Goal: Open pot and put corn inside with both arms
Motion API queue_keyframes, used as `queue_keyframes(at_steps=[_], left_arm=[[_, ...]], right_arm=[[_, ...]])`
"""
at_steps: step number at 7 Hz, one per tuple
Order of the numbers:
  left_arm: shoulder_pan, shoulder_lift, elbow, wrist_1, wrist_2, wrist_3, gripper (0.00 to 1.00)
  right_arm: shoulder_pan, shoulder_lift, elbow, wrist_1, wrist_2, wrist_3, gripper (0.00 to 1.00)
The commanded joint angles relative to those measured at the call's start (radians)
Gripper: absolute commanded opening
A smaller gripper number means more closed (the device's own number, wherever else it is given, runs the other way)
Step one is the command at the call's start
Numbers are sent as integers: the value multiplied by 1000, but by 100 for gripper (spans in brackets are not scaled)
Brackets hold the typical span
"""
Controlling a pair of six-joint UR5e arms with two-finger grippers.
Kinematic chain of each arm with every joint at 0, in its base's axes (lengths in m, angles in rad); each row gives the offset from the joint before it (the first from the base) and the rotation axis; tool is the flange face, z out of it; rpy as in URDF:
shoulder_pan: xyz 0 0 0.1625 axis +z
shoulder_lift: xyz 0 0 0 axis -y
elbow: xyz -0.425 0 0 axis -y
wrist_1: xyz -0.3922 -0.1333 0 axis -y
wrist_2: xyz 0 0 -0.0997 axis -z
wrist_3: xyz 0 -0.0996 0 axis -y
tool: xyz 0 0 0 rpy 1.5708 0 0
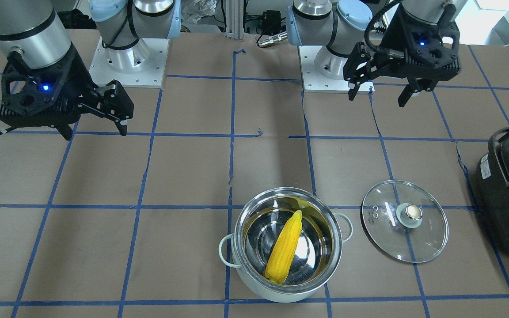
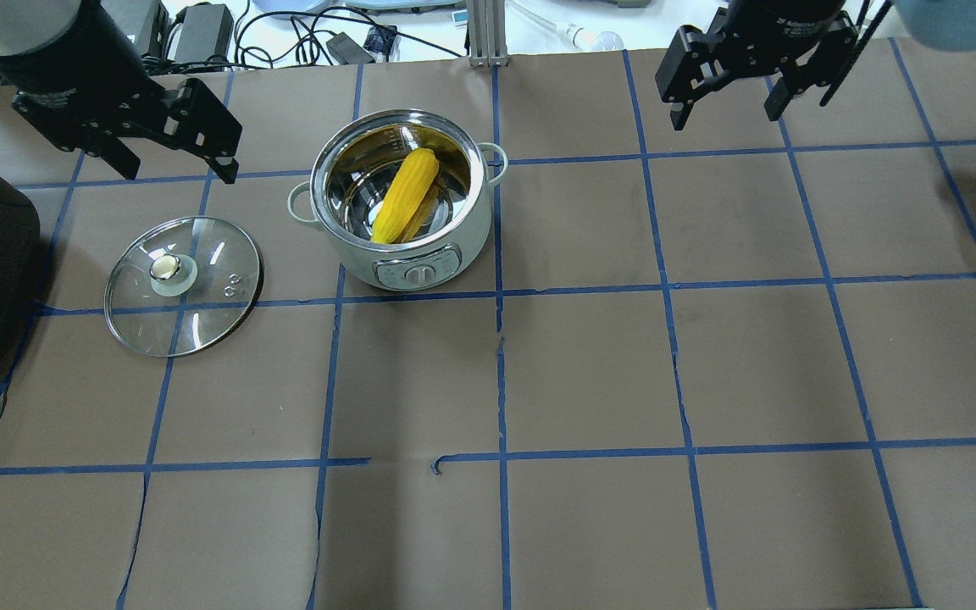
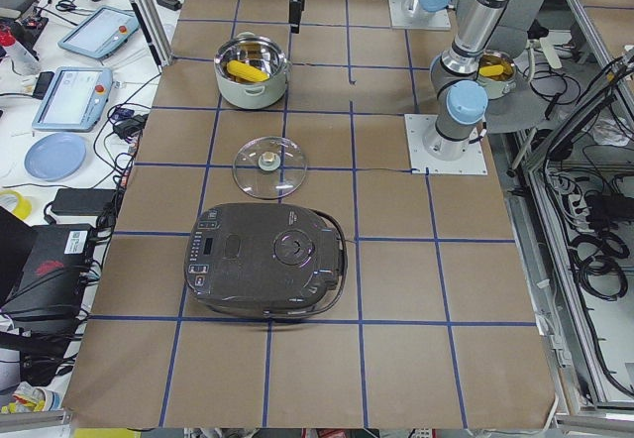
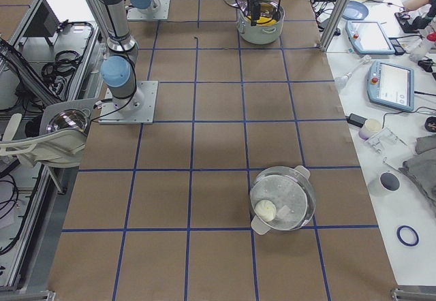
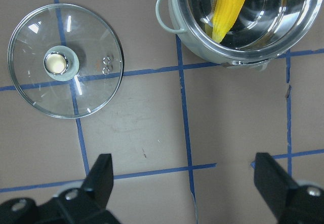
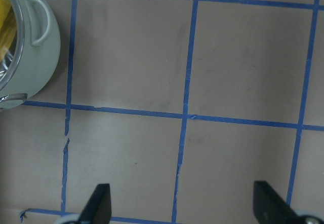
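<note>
Paper-covered table (image 2: 590, 373) with the task judged essentially complete. The pot (image 2: 446, 254) is standing open, its glass lid (image 2: 200, 313) lying knob-up on the table just beside it, apart from it. The left gripper (image 2: 176, 169) and right gripper (image 2: 723, 119) are hanging above the table, each spread wide and holding nothing. The corn (image 2: 406, 195) is leaning inside the pot. Any clearing move is best made high, away from the rim and lid.
</note>
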Motion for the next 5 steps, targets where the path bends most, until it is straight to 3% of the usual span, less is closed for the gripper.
queue_keyframes(at_steps=[1, 5], left_arm=[[-41, -1, -6, 4, -3, -19, 100], [-35, 19, -38, 44, 2, -102, 100]], right_arm=[[4, -56, 65, -90, -47, 13, 100], [75, -44, 56, -119, -69, 68, 100]])
